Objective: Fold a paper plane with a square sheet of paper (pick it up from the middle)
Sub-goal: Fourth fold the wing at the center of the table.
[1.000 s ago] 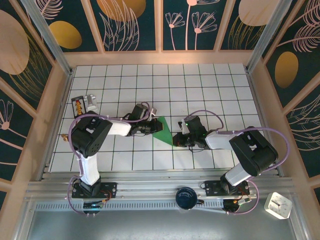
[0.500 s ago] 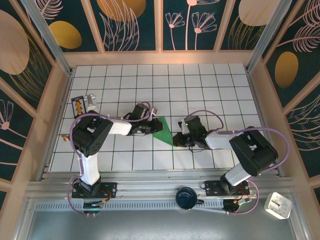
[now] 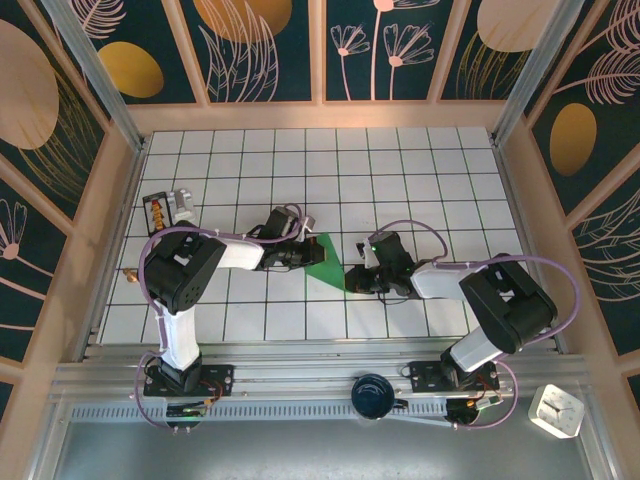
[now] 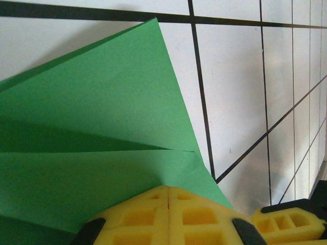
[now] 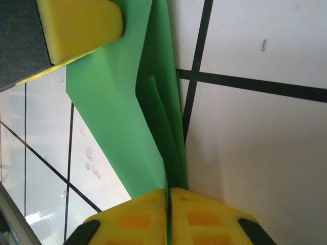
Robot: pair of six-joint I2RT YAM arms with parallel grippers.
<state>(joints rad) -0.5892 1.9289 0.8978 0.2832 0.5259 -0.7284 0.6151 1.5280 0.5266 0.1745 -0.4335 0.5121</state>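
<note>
Square sheet of paper (image 3: 328,262) under left pincer (image 4: 168,191) and in right pincer (image 5: 167,191)

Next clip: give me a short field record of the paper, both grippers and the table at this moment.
paper: green, folded into a triangle with creased flaps, mid-table between the arms
left gripper: shut, pressing on top of the paper
right gripper: shut on the paper's edge, green showing between its fingers
table: white tiles, dark grid lines
fold stage: not yet a slim dart
</note>
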